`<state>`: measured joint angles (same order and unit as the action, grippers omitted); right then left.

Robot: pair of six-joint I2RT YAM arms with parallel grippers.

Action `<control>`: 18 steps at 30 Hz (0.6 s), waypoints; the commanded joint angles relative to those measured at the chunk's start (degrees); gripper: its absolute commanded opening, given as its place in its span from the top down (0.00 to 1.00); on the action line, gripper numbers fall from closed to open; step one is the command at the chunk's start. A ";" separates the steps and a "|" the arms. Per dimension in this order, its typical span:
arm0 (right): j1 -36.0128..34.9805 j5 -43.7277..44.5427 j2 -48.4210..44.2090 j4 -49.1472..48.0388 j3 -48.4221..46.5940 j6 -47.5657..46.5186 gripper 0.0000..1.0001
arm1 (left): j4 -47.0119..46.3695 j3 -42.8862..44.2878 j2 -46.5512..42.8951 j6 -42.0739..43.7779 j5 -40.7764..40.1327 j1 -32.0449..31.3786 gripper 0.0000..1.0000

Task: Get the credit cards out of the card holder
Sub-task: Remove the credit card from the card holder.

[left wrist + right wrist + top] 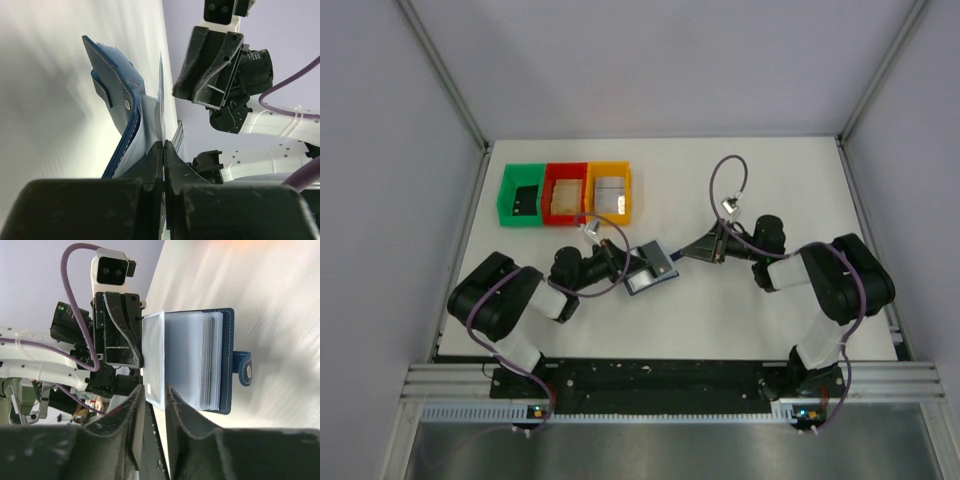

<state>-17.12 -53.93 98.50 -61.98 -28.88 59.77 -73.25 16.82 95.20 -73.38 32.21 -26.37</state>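
Blue stitched card holder (192,360) clamped by left end effector (164,146); right end effector (156,394) parted.

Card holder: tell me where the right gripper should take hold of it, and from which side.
Probably the front pale sleeve of the card holder, at its free edge, coming from the side opposite the left gripper, which clamps the holder. That sleeve is fanned apart from the rest, thin and edge-on, and the open right gripper already lines up with it.
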 commanded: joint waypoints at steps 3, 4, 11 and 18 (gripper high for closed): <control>-1.86 -1.70 0.91 -2.63 -2.84 -1.76 0.59 | -22.37 3.83 0.87 1.14 5.32 -1.22 1.00; -2.12 -1.62 1.08 -2.54 -3.11 -1.76 0.56 | -22.37 4.18 0.78 1.31 5.50 -1.49 1.00; -3.79 -2.32 1.96 -3.59 -4.78 -0.62 0.54 | -22.37 6.47 2.36 1.05 6.73 -2.98 1.00; -4.41 -2.67 3.54 -4.91 -5.04 0.53 0.89 | -22.37 7.00 2.01 1.14 7.17 -3.51 1.00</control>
<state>-20.93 -55.68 100.92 -62.87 -32.42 60.16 -73.25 22.20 97.80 -73.14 38.11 -29.58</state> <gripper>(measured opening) 0.241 0.009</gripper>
